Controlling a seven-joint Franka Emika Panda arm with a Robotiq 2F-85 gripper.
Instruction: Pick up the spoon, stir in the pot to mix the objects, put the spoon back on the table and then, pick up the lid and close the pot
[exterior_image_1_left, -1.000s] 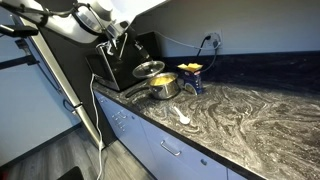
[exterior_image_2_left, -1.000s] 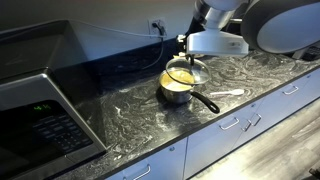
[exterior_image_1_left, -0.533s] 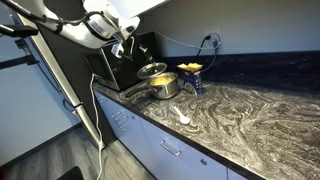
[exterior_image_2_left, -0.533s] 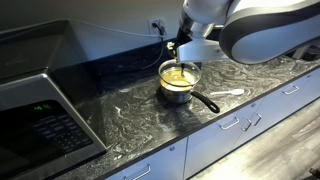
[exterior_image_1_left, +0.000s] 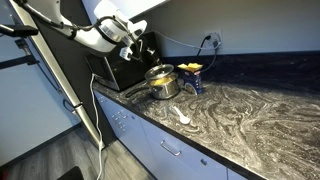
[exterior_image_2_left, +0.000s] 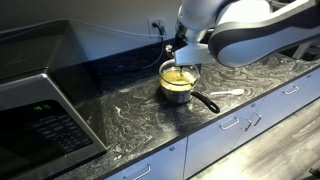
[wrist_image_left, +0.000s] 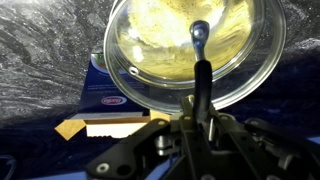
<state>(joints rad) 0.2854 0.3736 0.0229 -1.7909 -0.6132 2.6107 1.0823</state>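
Observation:
The steel pot stands on the marble table, its long handle pointing to the front edge. My gripper is shut on the knob of the glass lid and holds it slightly tilted, right over the pot's mouth. The yellow objects show through the glass. The white spoon lies on the table beside the pot, near the front edge.
A blue box with a yellow top stands close behind the pot. A dark microwave sits on the counter's end. A cable runs to a wall socket. Drawers are below.
My arm has shifted a little, carrying the tilted lid slightly sideways above the pot and lower. The pot and spoon have not moved.

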